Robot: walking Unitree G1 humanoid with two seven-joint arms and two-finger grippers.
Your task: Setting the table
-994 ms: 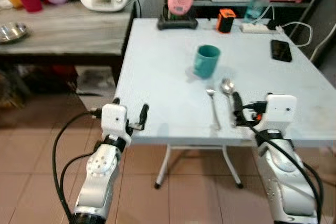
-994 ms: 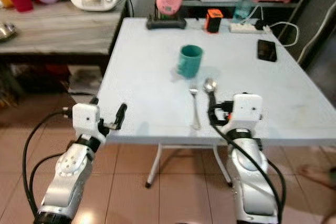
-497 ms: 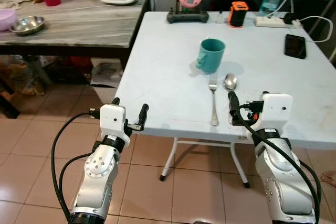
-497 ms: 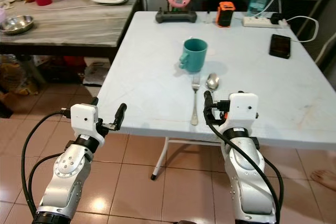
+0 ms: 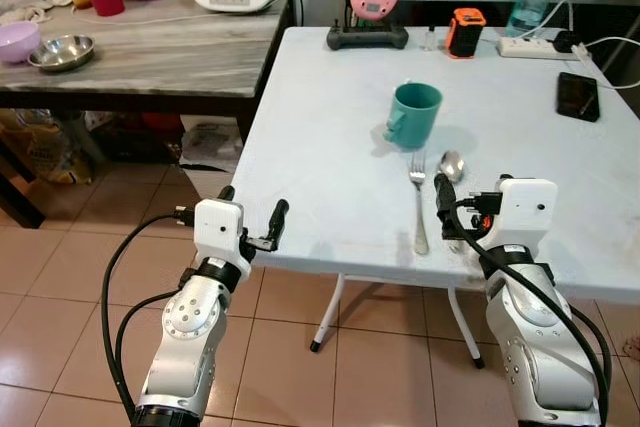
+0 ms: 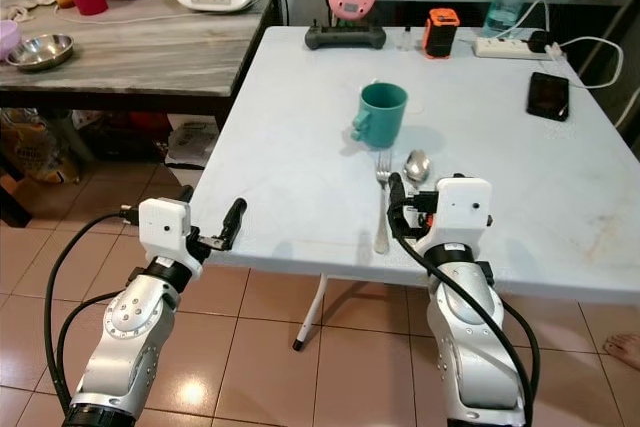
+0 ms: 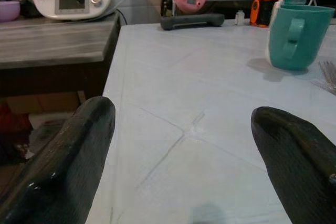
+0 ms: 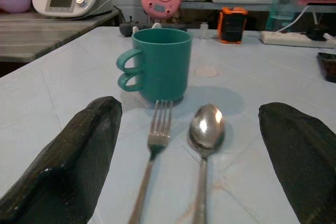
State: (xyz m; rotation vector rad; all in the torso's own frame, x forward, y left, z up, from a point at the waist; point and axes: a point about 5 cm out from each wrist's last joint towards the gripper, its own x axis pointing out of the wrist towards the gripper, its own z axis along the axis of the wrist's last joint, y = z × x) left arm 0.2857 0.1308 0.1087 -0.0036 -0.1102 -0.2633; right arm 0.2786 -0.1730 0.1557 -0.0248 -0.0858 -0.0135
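My right gripper (image 8: pixel 191 161) hovers with jaws spread at the table (image 5: pixel 320 147) edge, over the fork (image 8: pixel 152 150) and spoon (image 8: pixel 206 129) lying before the teal mug (image 8: pixel 160 64). My left gripper (image 7: pixel 181 150) is spread too.

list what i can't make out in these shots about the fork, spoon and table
- Spoon handle: in the left eye view the right pincer and its wrist cover it; the right wrist view cuts it off at the edge.
- Fork handle end: cut off by the right wrist view's edge.
- Table right side: cut off by both eye views' right edge.
- Phone screen: dark, too small to read.
- Left pincer: open over the table's near edge.
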